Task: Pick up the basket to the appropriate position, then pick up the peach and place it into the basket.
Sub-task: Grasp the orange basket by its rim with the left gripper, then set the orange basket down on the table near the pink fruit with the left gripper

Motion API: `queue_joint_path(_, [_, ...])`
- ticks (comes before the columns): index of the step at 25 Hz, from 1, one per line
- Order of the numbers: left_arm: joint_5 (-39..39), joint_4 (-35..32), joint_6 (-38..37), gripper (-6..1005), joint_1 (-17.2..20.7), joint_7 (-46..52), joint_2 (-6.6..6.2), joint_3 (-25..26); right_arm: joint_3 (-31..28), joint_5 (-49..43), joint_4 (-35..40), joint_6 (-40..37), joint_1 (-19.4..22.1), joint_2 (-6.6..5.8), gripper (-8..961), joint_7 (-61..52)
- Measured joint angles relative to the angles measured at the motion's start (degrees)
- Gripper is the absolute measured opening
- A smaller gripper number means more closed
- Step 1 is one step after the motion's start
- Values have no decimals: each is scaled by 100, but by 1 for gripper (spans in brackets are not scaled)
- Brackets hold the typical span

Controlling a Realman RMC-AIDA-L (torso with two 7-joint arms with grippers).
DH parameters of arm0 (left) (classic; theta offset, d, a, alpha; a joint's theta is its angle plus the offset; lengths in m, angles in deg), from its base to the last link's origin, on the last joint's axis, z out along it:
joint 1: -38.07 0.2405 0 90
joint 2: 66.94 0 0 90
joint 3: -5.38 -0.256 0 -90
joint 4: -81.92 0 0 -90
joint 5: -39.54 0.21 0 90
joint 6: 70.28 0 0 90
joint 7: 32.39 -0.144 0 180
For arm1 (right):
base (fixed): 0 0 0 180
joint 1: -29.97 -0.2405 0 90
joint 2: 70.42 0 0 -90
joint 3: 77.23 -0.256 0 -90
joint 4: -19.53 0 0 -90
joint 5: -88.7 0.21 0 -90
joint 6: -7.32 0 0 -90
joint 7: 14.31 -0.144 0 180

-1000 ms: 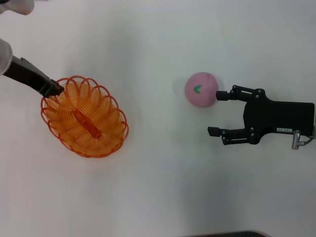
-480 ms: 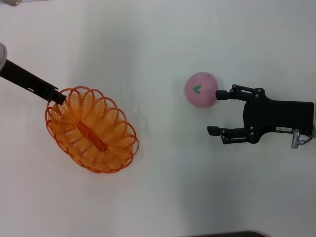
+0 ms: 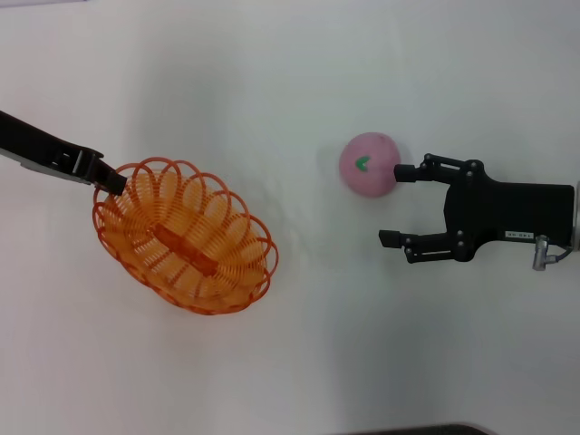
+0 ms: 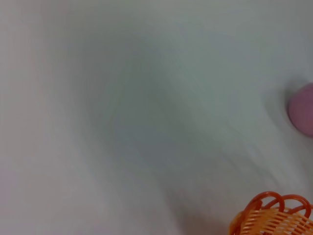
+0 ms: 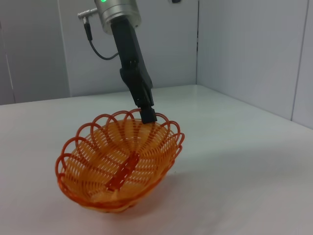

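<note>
Basket (image 3: 184, 236) tilted, long axis diagonal — left gripper (image 3: 114, 181) clamps rim; right gripper (image 3: 396, 205) wide beside peach (image 3: 369, 164).

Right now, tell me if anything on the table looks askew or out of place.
The basket is askew: the left gripper pinches its rim and tips it, with that side raised, as the right wrist view shows. The peach sits apart on the table, with one finger of the open right gripper at its side.

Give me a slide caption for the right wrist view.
Left gripper pinches the rim of the tilted orange basket on the white table.
</note>
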Motion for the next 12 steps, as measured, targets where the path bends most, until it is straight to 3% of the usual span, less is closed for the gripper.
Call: queue_joint_path(12, [-170,-53,-194,40,148,362,29,386,0,3,-8,5,-20,0,931,0])
